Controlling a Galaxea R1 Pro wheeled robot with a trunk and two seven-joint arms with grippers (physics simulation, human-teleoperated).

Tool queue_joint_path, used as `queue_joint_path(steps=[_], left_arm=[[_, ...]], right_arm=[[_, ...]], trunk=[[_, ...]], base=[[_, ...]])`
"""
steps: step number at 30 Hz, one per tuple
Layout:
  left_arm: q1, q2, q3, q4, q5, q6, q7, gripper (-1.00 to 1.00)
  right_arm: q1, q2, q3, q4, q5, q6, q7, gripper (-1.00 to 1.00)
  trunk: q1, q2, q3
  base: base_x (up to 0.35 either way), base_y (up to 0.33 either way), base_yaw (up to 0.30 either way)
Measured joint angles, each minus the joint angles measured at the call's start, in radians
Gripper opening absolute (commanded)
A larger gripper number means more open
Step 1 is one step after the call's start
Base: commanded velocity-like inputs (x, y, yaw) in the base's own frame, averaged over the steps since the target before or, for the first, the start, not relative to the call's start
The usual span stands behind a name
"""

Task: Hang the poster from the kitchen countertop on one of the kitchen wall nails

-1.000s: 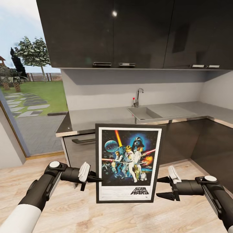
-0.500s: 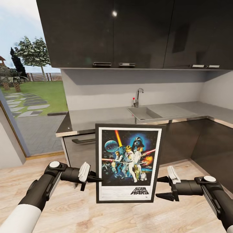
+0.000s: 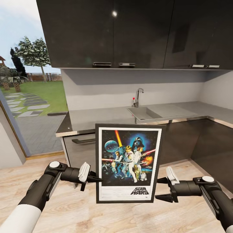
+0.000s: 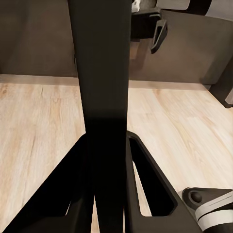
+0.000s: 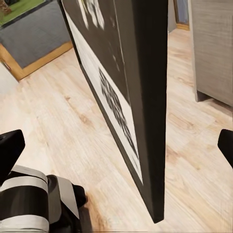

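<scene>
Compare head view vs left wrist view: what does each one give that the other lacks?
Head view alone: the poster's printed face, the light-grey countertop with sink and tap, dark upper cabinets, and the garden outside. Left wrist view alone: the left pincer's fingers clamped across the poster's black frame edge, seen edge-on. Both: the poster, the wood floor, and the right pincer, open beside the poster's far edge.
</scene>
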Motion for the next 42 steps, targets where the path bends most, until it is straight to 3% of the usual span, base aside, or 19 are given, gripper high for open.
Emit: queue_joint_path(steps=[16, 17, 39, 40, 42], left_arm=[[0.001, 0.000, 0.000, 0.001, 0.000, 0.000, 0.000, -1.00], [0.000, 0.000, 0.000, 0.001, 0.000, 0.000, 0.000, -1.00], [0.008, 0.000, 0.000, 0.002, 0.006, -0.008, 0.001, -1.00], [0.009, 0.000, 0.000, 0.002, 0.006, -0.007, 0.001, 1.00], [0.008, 0.000, 0.000, 0.005, 0.000, 0.001, 0.000, 1.00]], right_arm=[[0.000, 0.000, 0.010, 0.002, 0.001, 0.000, 0.000, 1.00], [0.000, 0.000, 0.010, 0.002, 0.001, 0.000, 0.000, -1.00], [0.000, -0.001, 0.011, 0.003, 0.004, -0.006, -0.030, -1.00], [0.000, -0.001, 0.011, 0.003, 0.004, -0.006, -0.030, -1.00], [0.000, 0.000, 0.011, 0.001, 0.001, -0.008, -0.001, -1.00]], trunk=[[0.000, 0.000, 0.000], [0.000, 0.000, 0.000], [0.000, 0.000, 0.000], [0.000, 0.000, 0.000], [0.000, 0.000, 0.000]], base=[[0.000, 0.000, 0.000], [0.000, 0.000, 0.000], [0.000, 0.000, 0.000], [0.000, 0.000, 0.000], [0.000, 0.000, 0.000]])
